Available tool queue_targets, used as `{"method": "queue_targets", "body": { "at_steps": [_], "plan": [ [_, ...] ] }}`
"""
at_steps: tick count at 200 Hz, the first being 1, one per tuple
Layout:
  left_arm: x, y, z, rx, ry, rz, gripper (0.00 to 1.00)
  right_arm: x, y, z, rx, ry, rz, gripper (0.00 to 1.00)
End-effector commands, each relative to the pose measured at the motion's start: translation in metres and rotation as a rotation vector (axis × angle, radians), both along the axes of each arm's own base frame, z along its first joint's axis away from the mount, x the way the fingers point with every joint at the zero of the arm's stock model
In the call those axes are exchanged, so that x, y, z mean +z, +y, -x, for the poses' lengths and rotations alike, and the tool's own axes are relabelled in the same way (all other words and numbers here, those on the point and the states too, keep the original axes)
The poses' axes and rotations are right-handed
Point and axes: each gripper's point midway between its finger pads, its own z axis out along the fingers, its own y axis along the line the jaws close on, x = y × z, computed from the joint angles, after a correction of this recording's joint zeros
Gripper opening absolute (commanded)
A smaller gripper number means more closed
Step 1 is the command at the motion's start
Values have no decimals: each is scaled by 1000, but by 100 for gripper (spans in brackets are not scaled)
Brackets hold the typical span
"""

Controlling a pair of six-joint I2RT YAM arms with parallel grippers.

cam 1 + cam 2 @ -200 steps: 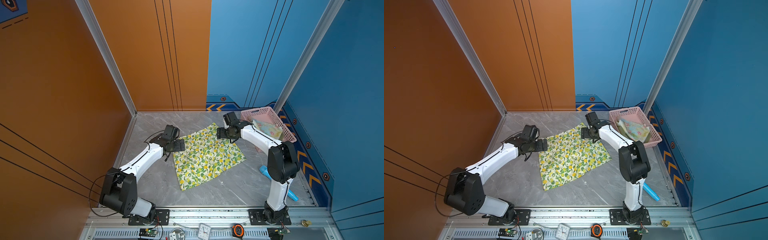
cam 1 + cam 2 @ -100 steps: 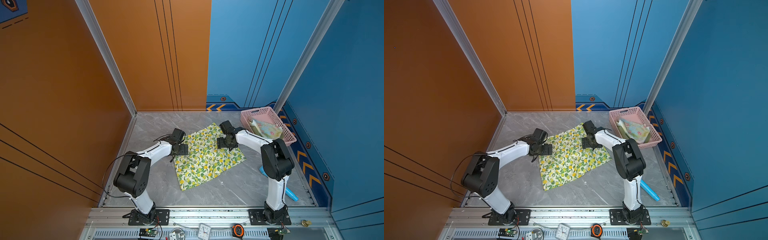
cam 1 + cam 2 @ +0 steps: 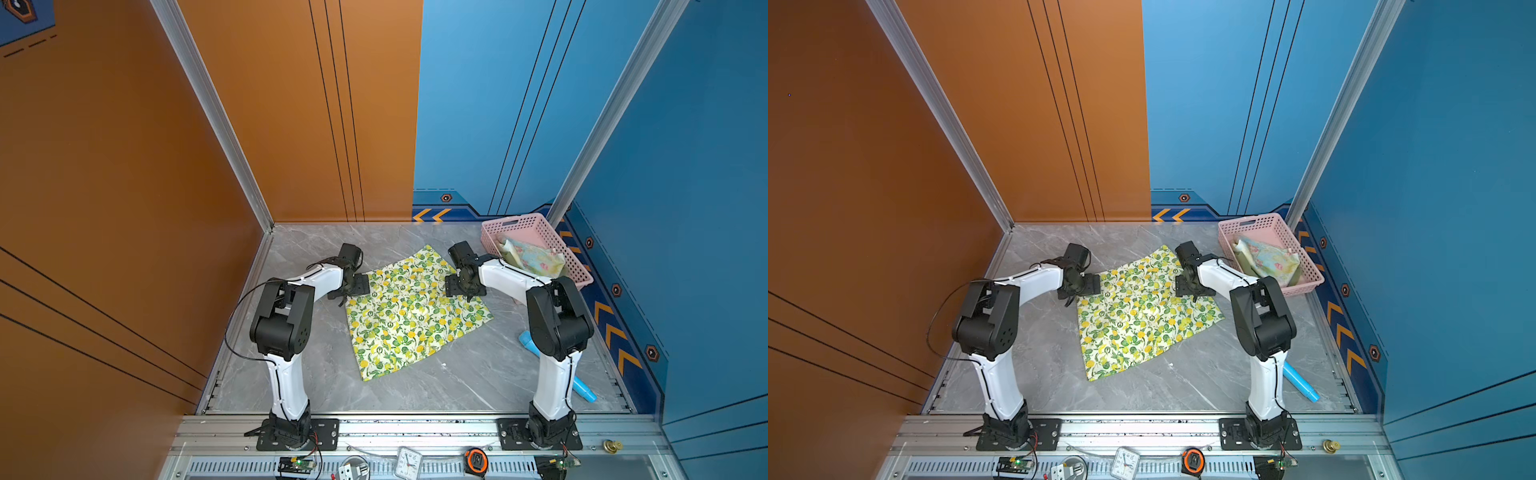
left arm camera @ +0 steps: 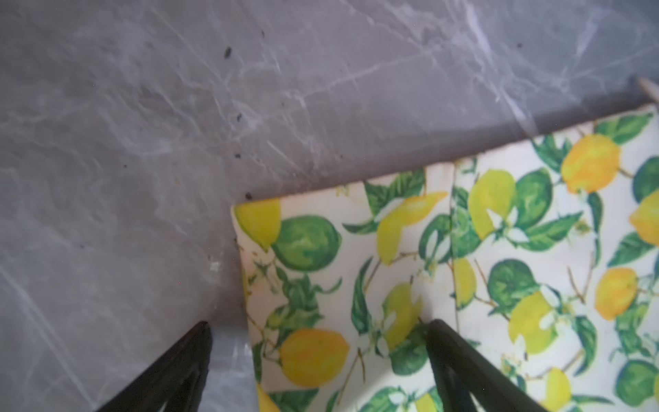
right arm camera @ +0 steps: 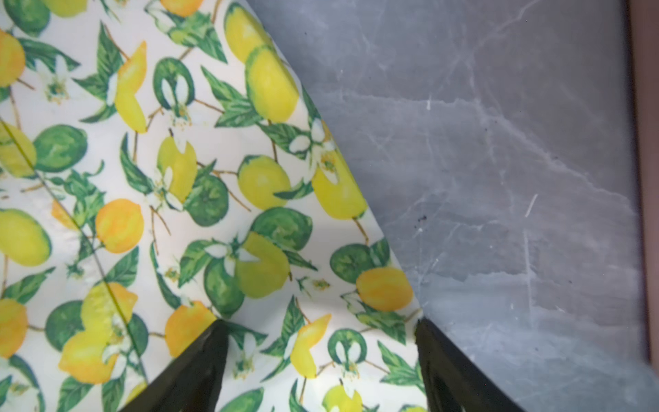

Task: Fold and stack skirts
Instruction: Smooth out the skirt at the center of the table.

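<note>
Orange wall panels meet blue wall panels behind a grey marble-patterned tabletop. Aluminium posts rise at the corners, and yellow chevrons mark the blue skirting.

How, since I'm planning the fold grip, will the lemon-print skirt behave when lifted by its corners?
Probably floppy: the lemon-print skirt lies flat as thin cloth on the table, so it should sag between lifted corners. Likely light: its edge shows little thickness. Pushed, it may wrinkle rather than slide whole.
</note>
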Motion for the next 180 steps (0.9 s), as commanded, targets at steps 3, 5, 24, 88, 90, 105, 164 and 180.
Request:
{"method": "queue_targets", "body": {
  "at_steps": [3,5,24,88,90,105,164,180],
  "plan": [
    [-3,7,-6,4,37,14,95,13,-15,19,-50,9,-34,83],
    [-2,8,-7,5,35,14,95,13,-16,21,-53,10,-36,83],
    [4,12,-14,12,23,17,94,13,-25,33,-87,16,-66,83],
    [17,9,-10,-13,-5,-7,94,-3,-54,59,-197,47,-160,80],
    [17,9,-9,-14,-5,-7,94,-4,-54,60,-200,50,-165,80],
    [13,8,-6,-18,6,-11,94,-10,-55,64,-219,60,-210,78],
    [7,7,-1,-26,21,-30,92,-16,-49,67,-245,47,-322,20],
    [5,6,-1,-30,23,-34,91,2,-50,58,-241,-12,-323,1]
  ]
}}
